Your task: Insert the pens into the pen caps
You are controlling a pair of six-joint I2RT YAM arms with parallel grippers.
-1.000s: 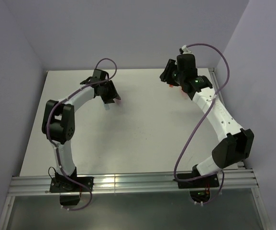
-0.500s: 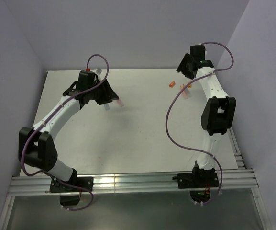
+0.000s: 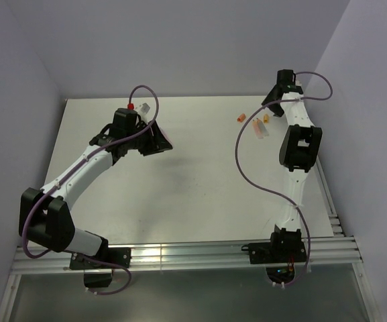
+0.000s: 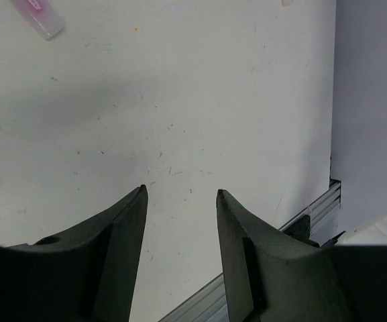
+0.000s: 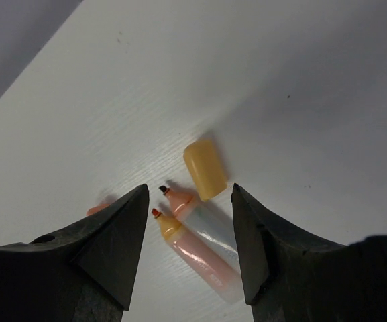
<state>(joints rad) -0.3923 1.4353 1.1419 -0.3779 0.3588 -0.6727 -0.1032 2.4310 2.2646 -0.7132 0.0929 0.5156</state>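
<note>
Two pens lie side by side on the table: a peach-bodied pen (image 5: 200,255) with a yellow collar and a whitish pen (image 5: 213,231) with a pink collar, both uncapped. In the top view they show as one pale pair of pens (image 3: 260,127). A yellow pen cap (image 5: 205,169) (image 3: 267,119) lies just past their tips. An orange pen cap (image 3: 241,118) (image 5: 98,208) lies further left. My right gripper (image 5: 189,188) (image 3: 271,104) hovers open above the pens, holding nothing. My left gripper (image 4: 180,191) (image 3: 158,143) is open and empty over bare table. A pale pink pen (image 4: 39,15) lies beyond it.
The white table (image 3: 200,174) is walled by pale purple panels at the back and sides. An aluminium rail (image 4: 314,215) borders the table edge beside my left gripper. The right arm stands along the table's right edge (image 3: 320,181).
The right arm has drawn back to the far right corner, uncovering the pens and caps, and its jaws have widened. The left arm has raised its gripper.
</note>
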